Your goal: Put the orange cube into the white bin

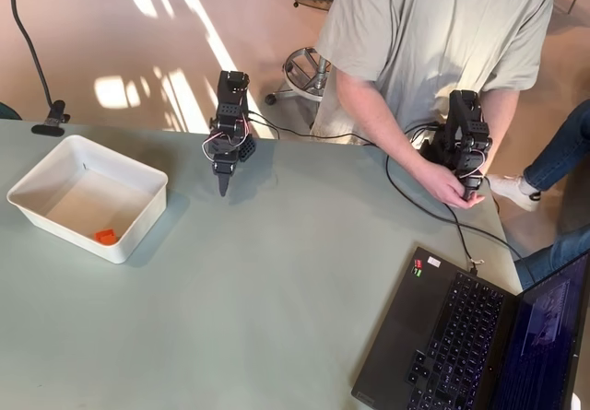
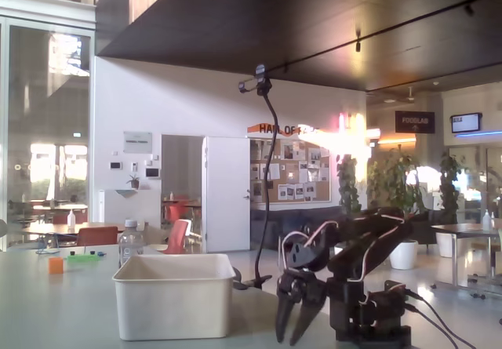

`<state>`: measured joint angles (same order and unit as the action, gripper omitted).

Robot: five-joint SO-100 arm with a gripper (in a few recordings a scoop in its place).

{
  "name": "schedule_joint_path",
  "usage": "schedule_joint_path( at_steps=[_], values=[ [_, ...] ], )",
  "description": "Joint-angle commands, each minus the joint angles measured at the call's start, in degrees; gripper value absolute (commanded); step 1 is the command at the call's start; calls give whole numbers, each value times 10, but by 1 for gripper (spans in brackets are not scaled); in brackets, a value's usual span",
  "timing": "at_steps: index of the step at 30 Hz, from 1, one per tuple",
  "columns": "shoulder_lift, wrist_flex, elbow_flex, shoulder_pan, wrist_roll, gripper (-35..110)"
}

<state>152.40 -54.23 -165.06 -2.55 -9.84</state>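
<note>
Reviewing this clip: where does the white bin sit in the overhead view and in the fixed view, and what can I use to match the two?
Overhead view: the white bin sits at the left of the table, with the orange cube inside near its lower rim.
Fixed view: the white bin stands low and left of centre, seen side-on, so its inside is hidden.
Shared landmark: the black arm's claw, pointing down at the table just right of the bin in both views.

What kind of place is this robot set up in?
Probably a campus or office common hall: a notice board on the back wall, cafe tables and chairs, and potted plants behind the table.
</note>
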Motion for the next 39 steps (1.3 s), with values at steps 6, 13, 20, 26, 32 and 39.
schedule_joint_path(
  at_steps=[6, 13, 20, 26, 32, 39],
  values=[
    [5, 5, -6, 4, -2, 12],
    [5, 5, -7, 4, -1, 12],
    [171, 4, -9, 4, -2, 12],
    [380, -4, -145, 4, -3, 12],
    [380, -4, -152, 4, -3, 12],
    [380, -4, -153, -4, -1, 12]
  ],
)
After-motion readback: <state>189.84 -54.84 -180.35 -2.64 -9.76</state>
